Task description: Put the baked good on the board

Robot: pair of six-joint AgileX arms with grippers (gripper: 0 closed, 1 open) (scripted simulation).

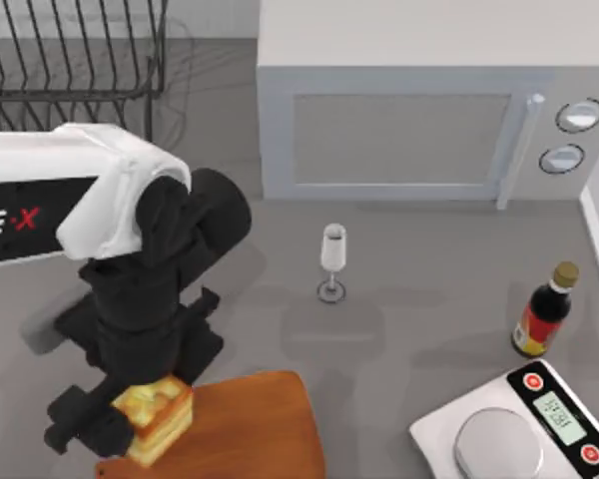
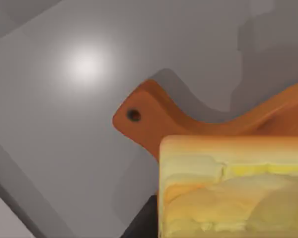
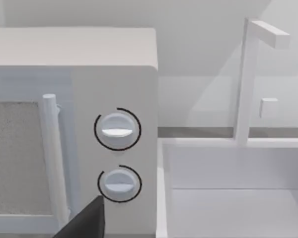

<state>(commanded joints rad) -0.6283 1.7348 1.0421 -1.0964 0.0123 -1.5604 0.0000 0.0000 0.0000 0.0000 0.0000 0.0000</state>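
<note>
Top view, left arm: the white and black AgileX arm reached in from the surface's left edge, bent down toward the near-left part of the surface.
Left claw [image 1: 130,424]: it was pinching the baked good, with dark fingers on both sides of it, at the near-left corner of the board.
Baked good [image 1: 158,412]: a small golden-yellow chunk with browned, layered sides, it was held above the board's left end, near the surface's near edge; whether it touched the wood could not be told.
Left wrist view, baked good [image 2: 233,188]: its pale yellow layered face sat close to the camera, over the board's handle end.
Board [image 1: 250,429]: flat and orange-brown, it lay at the surface's near edge, left of centre; its handle stub [image 2: 139,119] with a small dark hole showed in the left wrist view.
Glass [image 1: 332,261]: upright near the middle of the surface, well apart from the board.
Bottle [image 1: 545,309]: dark with a red label, near the right edge.
Scale [image 1: 524,424]: white, at the near-right corner, just below the bottle.
Microwave [image 1: 419,100]: along the far edge; its two dials [image 3: 118,130] showed in the right wrist view.
Rack [image 1: 70,55]: dark wire, at the far-left corner.
Right claw: whether it was spread or pressed together could not be told.
</note>
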